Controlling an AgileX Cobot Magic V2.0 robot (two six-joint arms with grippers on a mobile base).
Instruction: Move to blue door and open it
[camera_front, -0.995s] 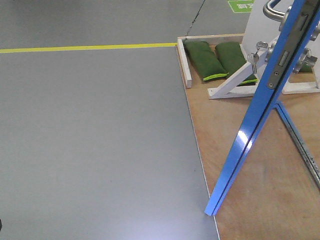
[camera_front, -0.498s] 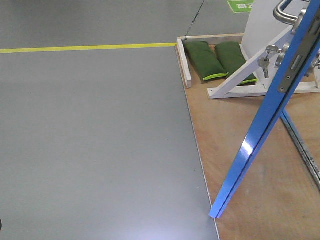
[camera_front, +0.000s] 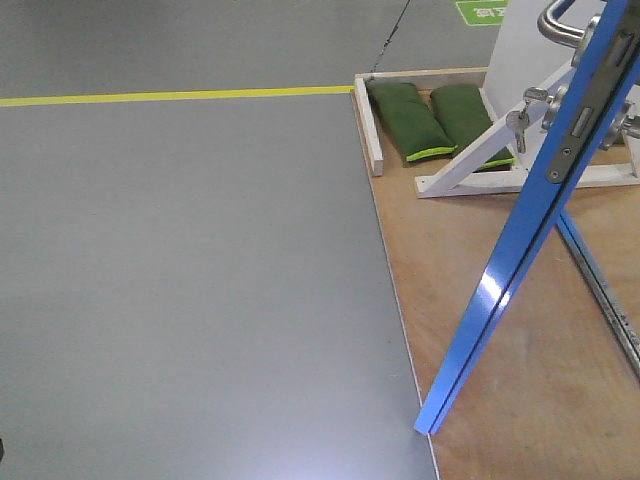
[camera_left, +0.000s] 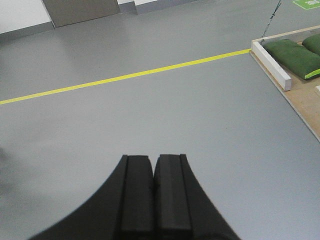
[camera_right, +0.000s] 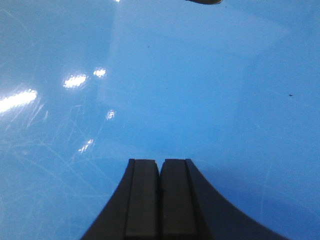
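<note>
One blue door (camera_front: 510, 260) stands in the front view, seen edge-on, with one grey lock plate (camera_front: 585, 115) set into that edge. One silver lever handle shows on it, on the left face (camera_front: 556, 22), and one key (camera_front: 519, 121) hangs from the lock. Behind it there is one white panel (camera_front: 525, 40) with one white diagonal brace (camera_front: 480, 160) clearly visible. Two green sandbags lie side by side, one to the left (camera_front: 407, 121) and one to the right (camera_front: 462, 112). One plywood platform (camera_front: 520, 380) carries all of these, and one yellow floor line (camera_front: 175, 96) crosses the grey floor (camera_front: 190, 290). Two grippers appear, one left gripper (camera_left: 154, 187) and one right gripper (camera_right: 160, 192), each with two jaws pressed together.
</note>
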